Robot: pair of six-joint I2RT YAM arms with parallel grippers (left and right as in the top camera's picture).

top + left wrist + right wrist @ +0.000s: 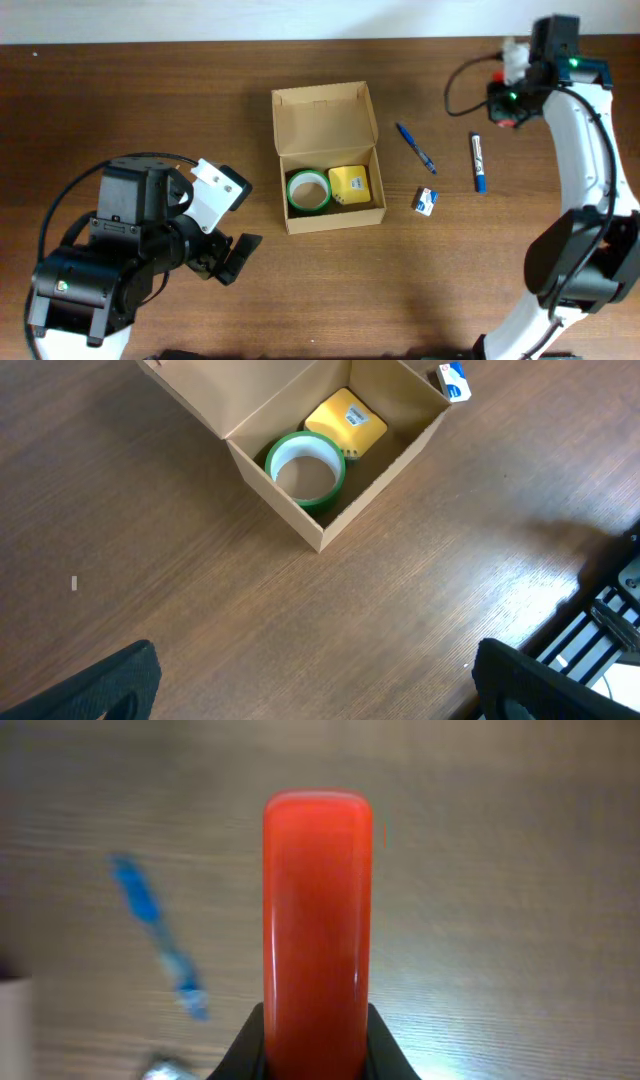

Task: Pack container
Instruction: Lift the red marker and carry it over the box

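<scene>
We find the container at the middle of the bench, flap lid open toward the far edge; bare bench lies open on its left and near sides. Inside: a green tape roll at left; a yellow block just beside it at right. To the container's right lie a blue pen, a small blue-and-white packet and a marker, each apart. The left jaws stand spread wide, near-left of the container, holding nothing; the right jaws, by the far right edge, pinch a red object.
</scene>
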